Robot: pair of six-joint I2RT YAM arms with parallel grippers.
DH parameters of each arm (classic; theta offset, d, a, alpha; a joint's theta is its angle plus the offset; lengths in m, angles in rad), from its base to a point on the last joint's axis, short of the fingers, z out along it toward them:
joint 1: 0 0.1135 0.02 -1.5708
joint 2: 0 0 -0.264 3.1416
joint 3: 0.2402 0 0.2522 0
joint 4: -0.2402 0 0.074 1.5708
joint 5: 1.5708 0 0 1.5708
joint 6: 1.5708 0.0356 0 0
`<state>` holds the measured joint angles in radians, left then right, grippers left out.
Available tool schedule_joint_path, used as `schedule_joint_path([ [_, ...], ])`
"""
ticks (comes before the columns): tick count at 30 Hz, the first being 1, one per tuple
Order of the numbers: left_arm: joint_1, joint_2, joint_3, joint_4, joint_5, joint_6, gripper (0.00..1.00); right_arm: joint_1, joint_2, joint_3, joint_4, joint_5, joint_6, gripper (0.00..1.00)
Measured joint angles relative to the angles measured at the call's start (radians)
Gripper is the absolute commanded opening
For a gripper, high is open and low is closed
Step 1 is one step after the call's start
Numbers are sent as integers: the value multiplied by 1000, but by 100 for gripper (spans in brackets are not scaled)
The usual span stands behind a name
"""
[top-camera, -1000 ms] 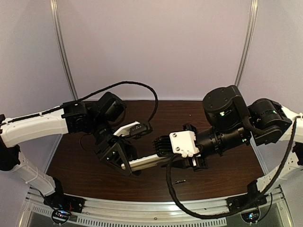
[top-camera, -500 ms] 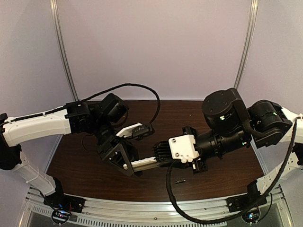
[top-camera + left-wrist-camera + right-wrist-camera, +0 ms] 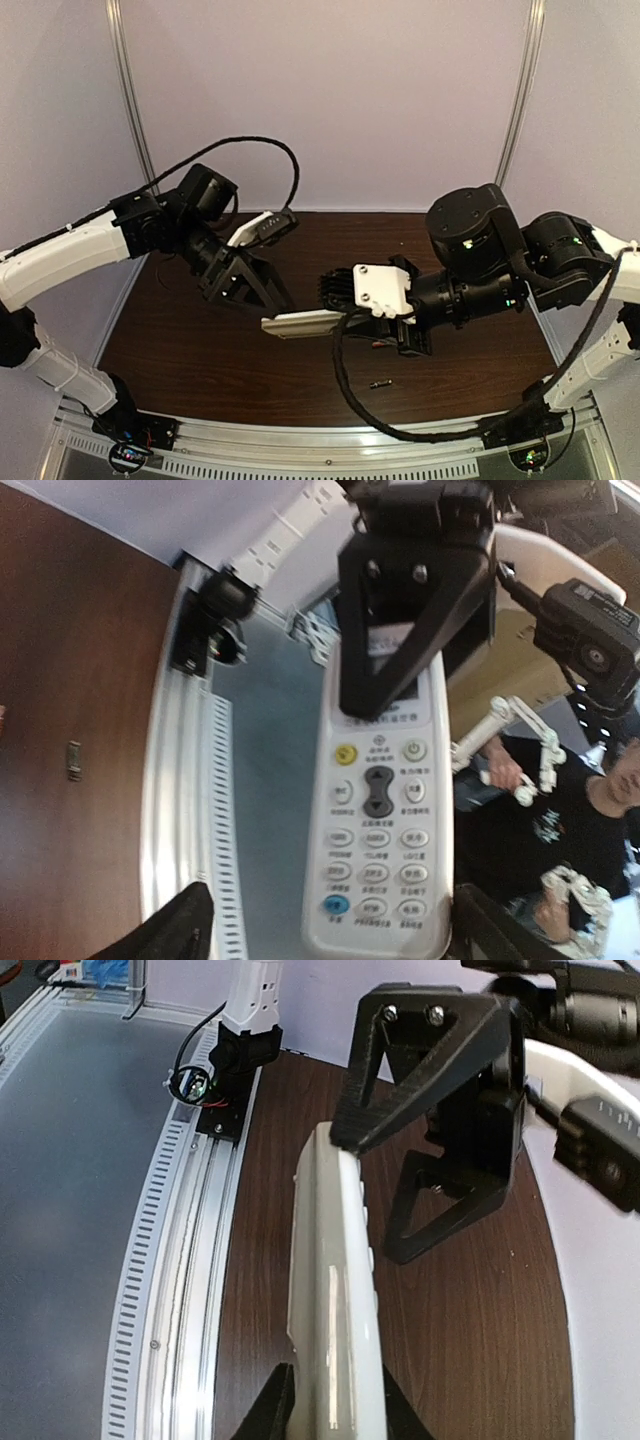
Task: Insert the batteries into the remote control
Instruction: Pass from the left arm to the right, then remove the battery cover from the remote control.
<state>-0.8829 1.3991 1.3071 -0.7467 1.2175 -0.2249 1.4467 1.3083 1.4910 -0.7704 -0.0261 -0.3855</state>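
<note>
The remote control [image 3: 305, 322] is held above the table, by its right end, in my shut right gripper [image 3: 345, 315]. The right wrist view shows it edge-on [image 3: 335, 1290] between the right gripper [image 3: 335, 1415] fingers. The left wrist view shows its white button face [image 3: 385, 810]. My left gripper [image 3: 270, 300] is open, its jaws wide apart around the remote's left end [image 3: 330, 935]. A dark battery [image 3: 379, 383] lies on the table near the front edge, and it also shows in the left wrist view [image 3: 73, 760]. The orange battery is partly in view, just under my right gripper.
The brown table [image 3: 200, 350] ends in a metal rail [image 3: 330, 450] at the front. Grey panels close off the back and sides. The right arm's black cable [image 3: 345, 400] loops down over the front of the table near the dark battery.
My left gripper has opened off the remote's left end and moved toward the back of the table. My right gripper keeps the remote and has shifted slightly left.
</note>
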Motion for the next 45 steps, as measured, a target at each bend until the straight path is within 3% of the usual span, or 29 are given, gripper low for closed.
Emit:
schedule_joint_path([
  [3, 95, -68, 1, 40, -108, -16, 97, -46, -19, -42, 51, -4, 85, 0],
  [11, 174, -302, -39, 219, -519, -78, 98, -288, -82, -231, 286, -140, 411, 0],
  [17, 195, -319, -173, 315, -740, -139, 94, -460, -66, -415, 534, -298, 681, 0],
  [22, 195, -280, -292, 359, -804, -197, 81, -536, -15, -560, 767, -385, 924, 0],
  [30, 178, -190, -298, 435, -859, -239, 65, -563, 155, -643, 1032, -421, 1197, 0],
  [45, 107, 79, -151, 394, -892, -238, 54, -563, 308, -648, 1209, -456, 1383, 0],
])
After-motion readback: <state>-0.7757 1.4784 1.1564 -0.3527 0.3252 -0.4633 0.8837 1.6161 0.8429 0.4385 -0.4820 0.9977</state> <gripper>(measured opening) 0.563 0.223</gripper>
